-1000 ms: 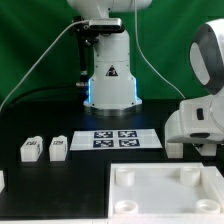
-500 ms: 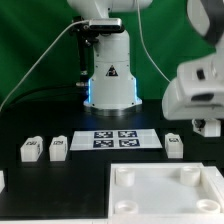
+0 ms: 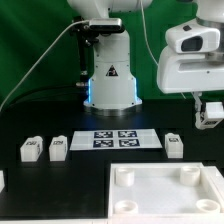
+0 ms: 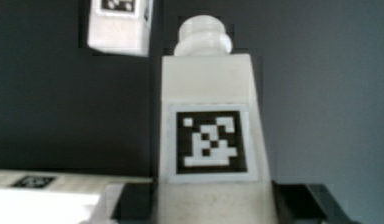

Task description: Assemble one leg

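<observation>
While a spare leg (image 3: 30,150) and its twin (image 3: 57,148) lay at the exterior view's far left, with the marker board (image 3: 118,138) to their right and the tabletop (image 3: 165,195) nearer the camera, a third leg (image 3: 174,146) sat just right of the board. Farthest right, well above the table, the gripper (image 3: 209,116) had its fingers clamped on the leg (image 3: 210,106), one on each side. In the wrist view the leg (image 4: 214,110) ran straight out from between the fingers (image 4: 299,202), its long axis crosswise to them. Its tag faced the camera and its rounded peg end was outermost, but it pointed more sideways than down. The coming move likely turned on this: the tabletop's holes lay lower, to the left of and nearer than the held leg. The far right hole (image 3: 186,177) looked closest, but the leg was not yet upright, peg first, as a hole would want it.
</observation>
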Controlling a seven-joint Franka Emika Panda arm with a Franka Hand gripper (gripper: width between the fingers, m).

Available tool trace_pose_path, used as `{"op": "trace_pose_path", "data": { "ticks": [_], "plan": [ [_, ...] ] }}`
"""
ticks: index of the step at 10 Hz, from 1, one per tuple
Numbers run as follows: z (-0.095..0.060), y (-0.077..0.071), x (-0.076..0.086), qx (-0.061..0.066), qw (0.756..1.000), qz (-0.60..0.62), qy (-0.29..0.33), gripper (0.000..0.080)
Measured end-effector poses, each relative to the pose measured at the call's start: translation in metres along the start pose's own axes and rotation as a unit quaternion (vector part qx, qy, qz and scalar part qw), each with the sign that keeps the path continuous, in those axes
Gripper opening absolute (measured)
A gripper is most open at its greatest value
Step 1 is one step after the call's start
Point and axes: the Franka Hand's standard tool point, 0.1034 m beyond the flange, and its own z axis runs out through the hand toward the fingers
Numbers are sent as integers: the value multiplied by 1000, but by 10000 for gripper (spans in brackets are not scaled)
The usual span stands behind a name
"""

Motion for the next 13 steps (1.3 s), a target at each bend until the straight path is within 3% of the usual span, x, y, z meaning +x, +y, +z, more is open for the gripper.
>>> {"op": "trace_pose_path", "data": {
  "ticks": [2, 4, 5, 6, 7, 8, 9, 12, 13],
  "plan": [
    [-3, -1, 1, 12, 996, -14, 93, 294],
    [-54, 31, 51, 6, 978, -35, 207, 294],
    [-62, 42, 65, 5, 966, -43, 253, 294],
    [-67, 40, 70, 17, 956, -27, 290, 294],
    [-74, 29, 70, 27, 949, -26, 313, 294],
    [-76, 25, 70, 43, 927, -33, 372, 294],
    [-64, 27, 65, 44, 922, -30, 384, 294],
    [-60, 32, 66, 33, 928, -33, 369, 294],
    [-52, 40, 72, 17, 930, -49, 363, 294]
  ]
}}
